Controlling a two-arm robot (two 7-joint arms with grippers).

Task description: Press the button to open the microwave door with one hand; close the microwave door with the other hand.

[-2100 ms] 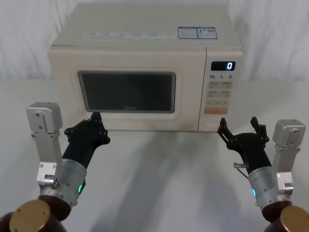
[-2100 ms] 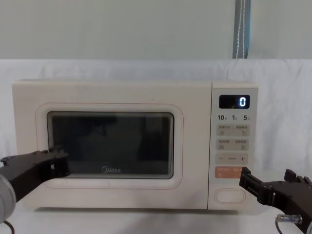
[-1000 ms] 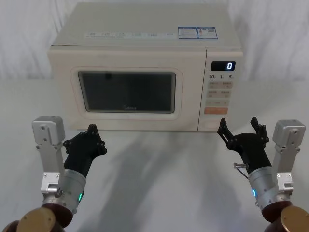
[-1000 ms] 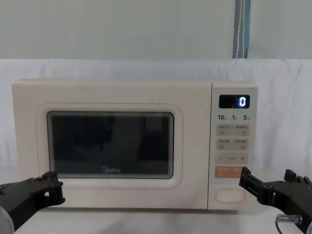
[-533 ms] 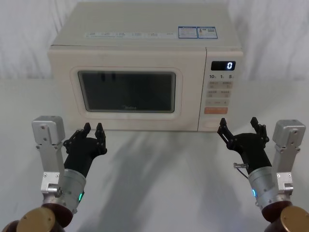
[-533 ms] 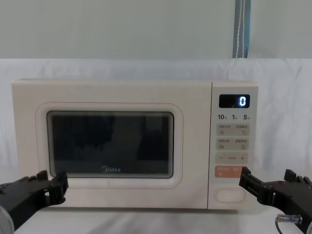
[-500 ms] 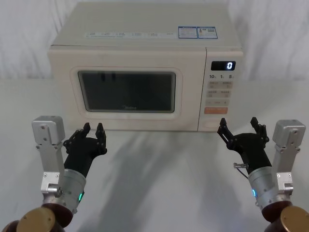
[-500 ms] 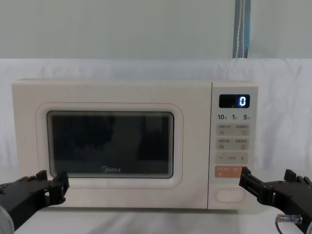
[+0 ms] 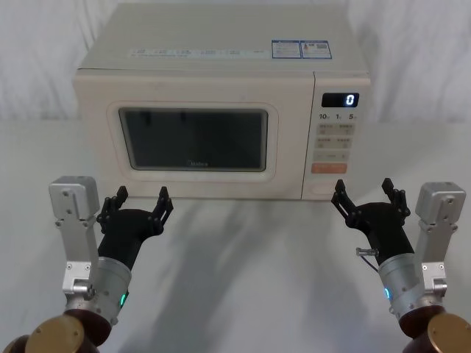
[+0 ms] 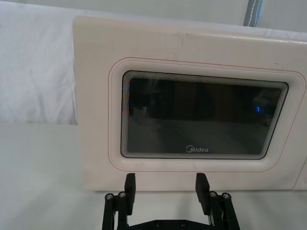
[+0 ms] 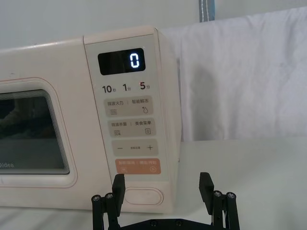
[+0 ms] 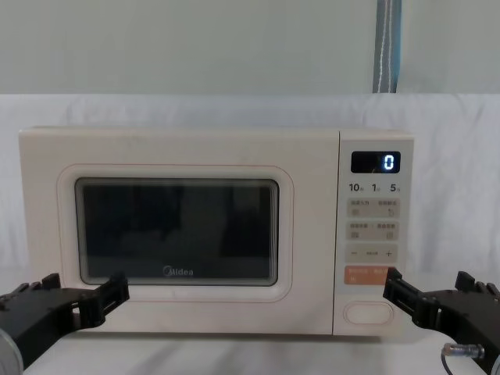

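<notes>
Two grippers, left gripper (image 9: 137,198) and right gripper (image 9: 365,193), wait wide open and empty at the frame's bottom corners; the microwave door (image 9: 195,140) sits shut mid-frame, so you are likely done

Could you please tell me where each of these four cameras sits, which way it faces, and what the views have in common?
Head view: high up, looking down at the cream-white microwave door with dark glass window; open left claw and open right claw both show.
Chest view: low, facing the door head-on; both claws at the lower corners.
Left wrist view: behind the left claw, facing the door.
Right wrist view: behind the right claw, facing the narrow control panel with lit digital display.
Shared: all show the microwave's front, door shut.
</notes>
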